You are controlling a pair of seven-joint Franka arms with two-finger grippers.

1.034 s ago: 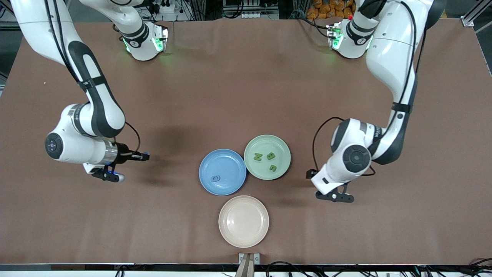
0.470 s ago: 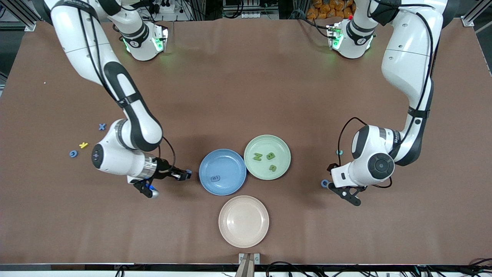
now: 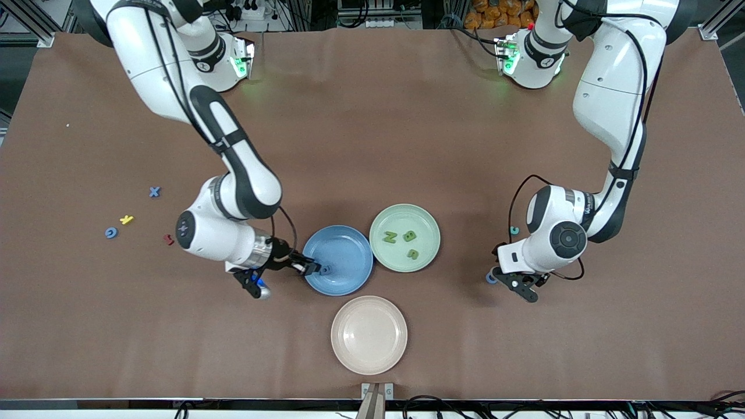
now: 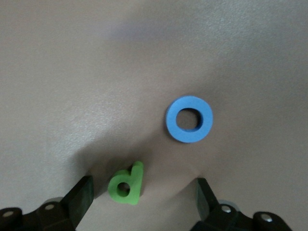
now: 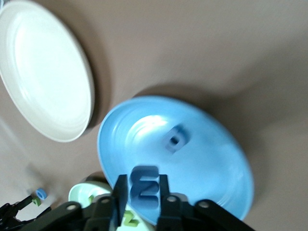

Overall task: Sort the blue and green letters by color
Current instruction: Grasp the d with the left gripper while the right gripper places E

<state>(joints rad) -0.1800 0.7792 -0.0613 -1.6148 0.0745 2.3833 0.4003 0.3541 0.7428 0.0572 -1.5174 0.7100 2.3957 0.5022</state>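
Landmark: the blue plate (image 3: 340,256), round and matte, on a counter (image 3: 372,134) under smooth brown covering.

The right tool (image 5: 141,192) hangs over this plate's rim toward the right arm's end, its fingers (image 5: 120,195) narrowed onto a chunky blue letter (image 5: 144,185). A second small blue letter (image 5: 175,138) lies flat inside the plate.

Touching the blue plate, toward the left arm's end, is a pale green plate (image 3: 404,237) holding three olive green letters (image 3: 389,237). Nearer the front camera than the blue plate lies a cream plate (image 3: 368,334).

Well apart from the blue plate, toward the left arm's end, the left tool (image 4: 144,204) stands wide and low over a bright green letter (image 4: 127,183); a blue ring letter (image 4: 189,119) lies just beside it.

Toward the right arm's end lie a blue X (image 3: 154,191), a blue ring (image 3: 110,233), a yellow letter (image 3: 126,219) and a dark red letter (image 3: 169,239).
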